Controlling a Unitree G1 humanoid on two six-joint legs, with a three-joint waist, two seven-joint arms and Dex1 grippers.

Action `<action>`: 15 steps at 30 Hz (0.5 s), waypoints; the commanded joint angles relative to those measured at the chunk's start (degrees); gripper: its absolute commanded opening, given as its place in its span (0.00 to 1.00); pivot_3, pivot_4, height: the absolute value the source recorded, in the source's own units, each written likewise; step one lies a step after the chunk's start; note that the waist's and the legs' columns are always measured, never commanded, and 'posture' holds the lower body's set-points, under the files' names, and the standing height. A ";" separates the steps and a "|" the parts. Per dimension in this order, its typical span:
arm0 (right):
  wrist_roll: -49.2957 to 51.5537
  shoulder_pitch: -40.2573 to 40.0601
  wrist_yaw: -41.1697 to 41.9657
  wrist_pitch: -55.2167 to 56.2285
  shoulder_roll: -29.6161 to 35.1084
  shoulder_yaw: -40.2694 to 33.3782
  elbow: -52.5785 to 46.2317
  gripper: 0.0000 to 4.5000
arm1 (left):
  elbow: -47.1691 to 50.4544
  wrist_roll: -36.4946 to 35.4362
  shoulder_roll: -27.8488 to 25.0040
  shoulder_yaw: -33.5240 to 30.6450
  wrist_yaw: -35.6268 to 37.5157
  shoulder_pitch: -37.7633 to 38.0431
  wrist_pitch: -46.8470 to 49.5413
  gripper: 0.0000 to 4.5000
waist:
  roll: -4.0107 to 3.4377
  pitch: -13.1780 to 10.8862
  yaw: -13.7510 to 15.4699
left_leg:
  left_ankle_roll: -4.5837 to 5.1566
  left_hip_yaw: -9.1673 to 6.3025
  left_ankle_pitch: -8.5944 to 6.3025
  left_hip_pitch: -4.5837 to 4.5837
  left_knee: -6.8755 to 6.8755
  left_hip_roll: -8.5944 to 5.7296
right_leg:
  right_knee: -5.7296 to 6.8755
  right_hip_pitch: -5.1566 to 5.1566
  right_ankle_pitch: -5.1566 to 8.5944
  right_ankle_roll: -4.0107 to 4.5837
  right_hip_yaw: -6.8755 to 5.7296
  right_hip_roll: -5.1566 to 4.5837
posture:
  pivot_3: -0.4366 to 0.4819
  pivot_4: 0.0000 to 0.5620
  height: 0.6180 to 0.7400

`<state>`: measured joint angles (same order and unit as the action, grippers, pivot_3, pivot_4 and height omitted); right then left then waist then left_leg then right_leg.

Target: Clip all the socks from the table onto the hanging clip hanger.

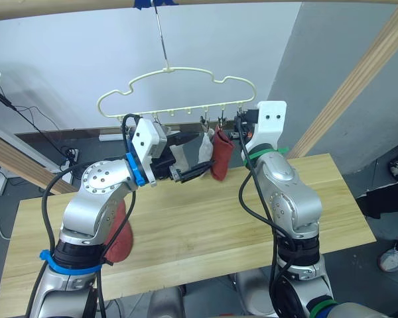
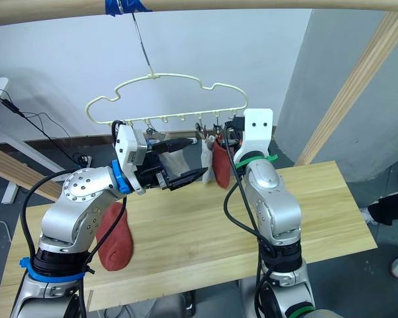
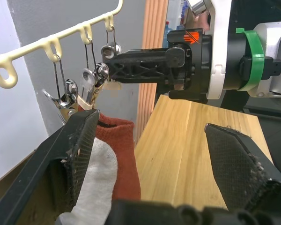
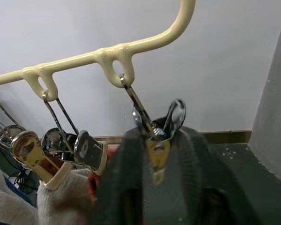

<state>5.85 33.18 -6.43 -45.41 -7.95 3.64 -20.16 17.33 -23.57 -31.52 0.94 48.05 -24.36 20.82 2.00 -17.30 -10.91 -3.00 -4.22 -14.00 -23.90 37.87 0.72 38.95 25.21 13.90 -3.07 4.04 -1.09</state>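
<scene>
Left gripper [image 3: 150, 154] jaws are spread wide and empty, with a grey sock [image 1: 205, 147] and a rust-red sock [image 1: 221, 154] already clipped to the clip hanger [image 1: 176, 93] and hanging just beside one finger. Right gripper [image 4: 154, 154] jaws are pinched on the end metal clip [image 4: 152, 124] of the hanger, right next to the red sock's clip. One more rust-red sock [image 2: 114, 237] lies on the table [image 1: 205, 232], well below both grippers near the left arm.

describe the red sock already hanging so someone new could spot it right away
Find the pale-yellow clip hanger hanging over the table. Towards its right end a rust-red sock hangs from a clip, beside a light grey sock. The other red sock lies on the table.
</scene>
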 commanded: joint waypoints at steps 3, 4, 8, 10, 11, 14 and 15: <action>0.98 1.33 -0.36 0.90 -2.84 1.36 -3.14 0.25 | 1.02 0.33 -0.18 -0.08 -0.10 0.08 -0.93 0.89 | 0.00 0.00 0.00 | 0.00 0.00 0.00 0.00 0.00 0.00 | 0.00 0.00 0.00 0.00 0.00 0.00 | 0.24 0.45 1.00; 0.96 1.38 -0.22 0.91 -2.76 1.57 -3.05 0.25 | 1.02 0.35 -0.18 -0.07 -0.09 0.08 -0.93 0.89 | 0.00 0.00 0.00 | 0.00 0.00 0.00 0.00 0.00 0.00 | 0.01 0.00 0.00 0.00 0.00 0.00 | 0.24 0.45 1.00; 0.99 1.30 0.07 1.10 -2.58 2.04 -2.98 0.25 | 1.18 0.32 -0.18 -0.05 -0.09 0.16 -0.81 0.89 | 0.00 0.00 0.00 | 0.00 0.00 0.00 0.00 0.00 0.00 | 0.01 0.00 0.00 0.00 0.00 0.00 | 0.24 0.44 1.00; 1.00 1.16 0.16 1.19 -2.48 2.18 -3.01 0.25 | 1.25 0.35 -0.17 -0.02 -0.13 0.17 -0.79 0.89 | 0.00 0.00 0.00 | 0.00 0.00 0.00 0.00 0.00 0.00 | 0.01 0.00 0.00 0.00 0.00 0.00 | 0.24 0.45 1.00; 0.99 1.10 0.17 1.23 -2.47 2.26 -2.98 0.25 | 1.29 0.34 -0.16 -0.01 -0.13 0.19 -0.78 0.89 | 0.00 0.00 0.00 | 0.00 0.00 0.00 0.00 0.00 0.00 | 0.01 0.00 0.00 0.00 0.00 0.00 | 0.24 0.45 1.00; 0.93 1.14 0.08 1.38 -2.50 2.37 -2.90 0.25 | 1.32 0.45 -0.17 0.06 -0.14 0.25 -0.86 0.89 | 0.00 0.00 0.00 | 0.00 0.00 0.00 0.00 0.01 0.00 | 0.01 0.00 0.00 0.00 0.00 0.00 | 0.24 0.45 1.00; 0.90 1.17 0.03 1.57 -2.53 2.39 -2.87 0.25 | 1.37 0.45 -0.15 0.08 -0.17 0.27 -0.83 0.89 | 0.00 0.00 0.00 | 0.00 0.00 0.00 0.00 0.01 0.00 | 0.01 0.00 0.00 0.00 0.00 0.00 | 0.24 0.45 1.00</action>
<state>5.89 33.18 -6.23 -45.34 -7.94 5.62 -20.16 17.33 -23.40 -31.52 0.98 48.02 -24.27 20.83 2.00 -17.30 -10.91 -3.00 -4.22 -14.00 -23.90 37.87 0.72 38.96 25.21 13.90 -3.07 4.04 -1.09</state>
